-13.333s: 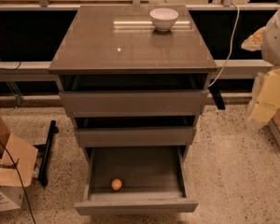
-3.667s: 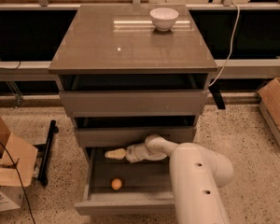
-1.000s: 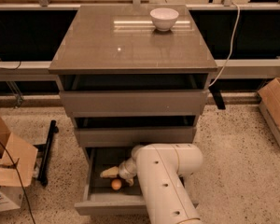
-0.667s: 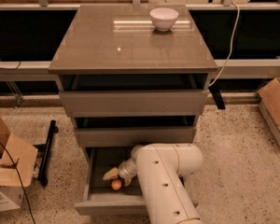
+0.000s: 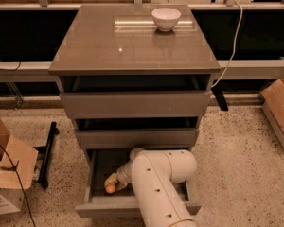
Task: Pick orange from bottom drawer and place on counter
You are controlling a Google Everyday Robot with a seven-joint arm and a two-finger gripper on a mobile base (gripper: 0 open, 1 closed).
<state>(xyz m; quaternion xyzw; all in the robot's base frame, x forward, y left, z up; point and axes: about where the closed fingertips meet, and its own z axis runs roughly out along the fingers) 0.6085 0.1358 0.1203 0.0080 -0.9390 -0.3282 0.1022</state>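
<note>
glare streaks the counter (image 5: 109,46); pincer (image 5: 111,183) lies shadowed in bottom drawer (image 5: 102,207)

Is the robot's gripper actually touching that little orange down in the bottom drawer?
Cannot tell. In the camera view the gripper overlaps the orange inside the bottom drawer; no gap shows, but contact itself is hidden.

The end effector (image 5: 111,182) has dropped from above the orange (image 5: 110,189) inside the bottom drawer (image 5: 104,208) to sit right against it.
</note>
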